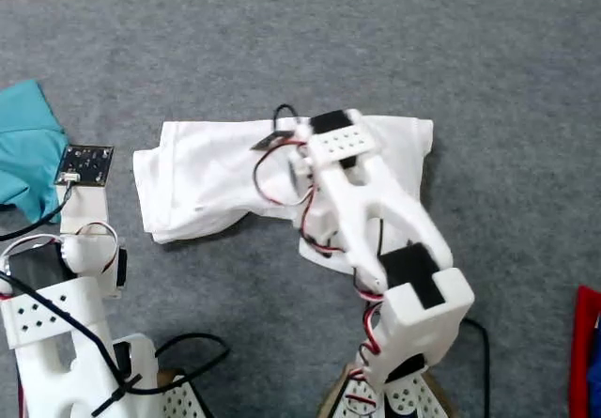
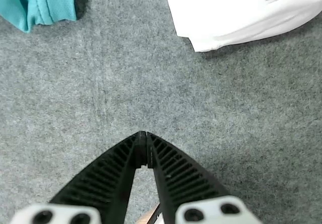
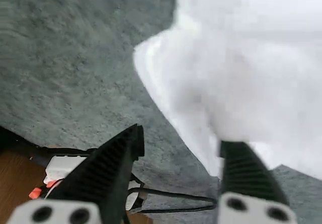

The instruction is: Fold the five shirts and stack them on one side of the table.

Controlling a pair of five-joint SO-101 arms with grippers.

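Observation:
A white shirt (image 1: 216, 178) lies partly folded and rumpled in the middle of the grey table. The right arm (image 1: 376, 211) stretches over its right half. My right gripper (image 3: 181, 151) is open and hovers low at the edge of the white shirt (image 3: 241, 73), one finger over the cloth and the other over bare table. A teal shirt (image 1: 23, 150) lies bunched at the left edge. The left arm (image 1: 66, 277) stands at the near left. My left gripper (image 2: 142, 136) is shut and empty above bare table, between the teal shirt (image 2: 40, 2) and the white shirt (image 2: 241, 7).
A red and blue cloth (image 1: 587, 352) shows at the right edge of the grey table (image 1: 488, 80). Cables trail by both arm bases along the near edge. A wooden cabinet stands beyond the far edge.

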